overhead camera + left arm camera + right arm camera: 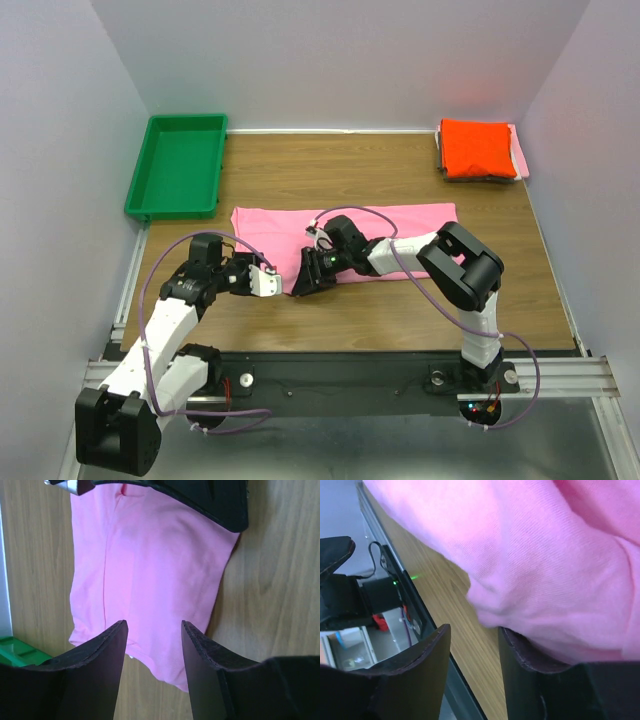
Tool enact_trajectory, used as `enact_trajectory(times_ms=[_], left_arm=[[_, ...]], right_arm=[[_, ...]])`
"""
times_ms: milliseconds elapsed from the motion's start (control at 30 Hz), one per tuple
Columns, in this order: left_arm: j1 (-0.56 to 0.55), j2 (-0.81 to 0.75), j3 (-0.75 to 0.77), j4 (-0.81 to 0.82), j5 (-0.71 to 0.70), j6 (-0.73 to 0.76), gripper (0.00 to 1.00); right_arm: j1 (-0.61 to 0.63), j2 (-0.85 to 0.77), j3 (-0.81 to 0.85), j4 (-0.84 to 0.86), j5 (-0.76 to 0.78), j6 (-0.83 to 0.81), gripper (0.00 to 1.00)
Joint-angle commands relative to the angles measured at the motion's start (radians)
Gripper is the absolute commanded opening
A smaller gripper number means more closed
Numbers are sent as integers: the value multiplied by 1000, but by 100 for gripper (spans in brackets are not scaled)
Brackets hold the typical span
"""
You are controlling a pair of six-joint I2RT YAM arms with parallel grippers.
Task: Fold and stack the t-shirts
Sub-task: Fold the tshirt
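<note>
Left gripper (154,625): jaws apart, empty, hovering over the pink t-shirt (150,555) end.
Right gripper (474,627): jaws apart; cloth bulges against one jaw, none between.
Pink t-shirt: long folded band across mid-frame in the top view.
Stack: upper right, orange-red t-shirt (478,147) on top.
Risk: pinching one layer only would likely drag the fold open; the grippers sit near enough to clash.
Views: right wrist shows the empty gap; only the top view shows the stack.

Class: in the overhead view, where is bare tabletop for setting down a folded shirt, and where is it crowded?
Free: the wooden tabletop behind the pink t-shirt, between the green plastic tray and the folded orange-red t-shirt stack. Crowded: the pink shirt's near-left corner, where the left gripper and right gripper meet.
</note>
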State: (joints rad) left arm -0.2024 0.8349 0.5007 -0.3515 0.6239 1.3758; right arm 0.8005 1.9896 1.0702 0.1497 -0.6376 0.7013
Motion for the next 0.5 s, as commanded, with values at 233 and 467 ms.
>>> enact_trajectory(times_ms=[233, 467], left_arm=[[-63, 66, 32, -33, 7, 109, 55], [-66, 59, 16, -53, 30, 40, 54]], right_arm=[[20, 23, -24, 71, 58, 112, 13], [8, -3, 45, 50, -20, 52, 0]])
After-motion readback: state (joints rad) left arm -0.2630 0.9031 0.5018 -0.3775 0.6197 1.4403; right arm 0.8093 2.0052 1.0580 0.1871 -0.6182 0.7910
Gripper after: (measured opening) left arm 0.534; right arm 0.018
